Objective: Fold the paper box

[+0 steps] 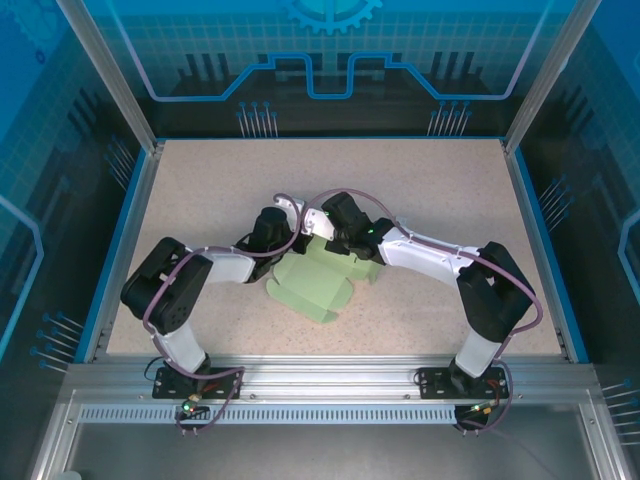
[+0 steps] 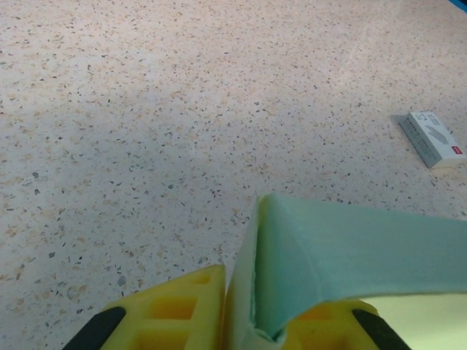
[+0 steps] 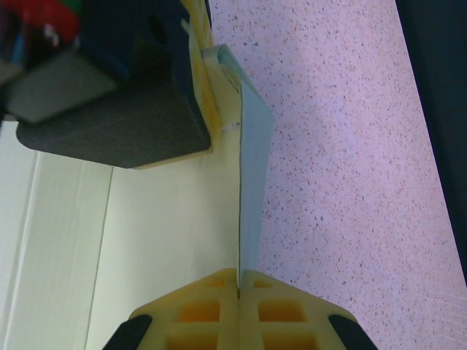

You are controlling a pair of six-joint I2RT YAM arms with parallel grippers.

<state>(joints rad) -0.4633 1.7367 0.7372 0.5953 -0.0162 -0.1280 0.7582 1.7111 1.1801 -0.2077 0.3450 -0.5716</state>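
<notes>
- The left gripper (image 2: pixel 252 310) sits at the bottom edge, its yellow fingers (image 2: pixel 175 310) closed on a raised fold of the paper box (image 2: pixel 343 248).
- The pale green panel runs off to the right, its creased corner standing between the fingers.
- The speckled beige table (image 2: pixel 146 109) lies beyond.
- A small white-and-grey box (image 2: pixel 434 138) lies flat at far right, well apart from the paper.

one paper box (image 1: pixel 310 285), two pincers (image 2: pixel 252 315) (image 3: pixel 238 292), one small white packet (image 2: pixel 432 138)

Speckled beige surface (image 1: pixel 200 190), blue trim (image 1: pixel 118 250) along its left, far and right edges, aluminium rail (image 1: pixel 320 378) along its near edge, small grey-and-white carton (image 2: pixel 433 138) with a red mark lying flat on it
</notes>
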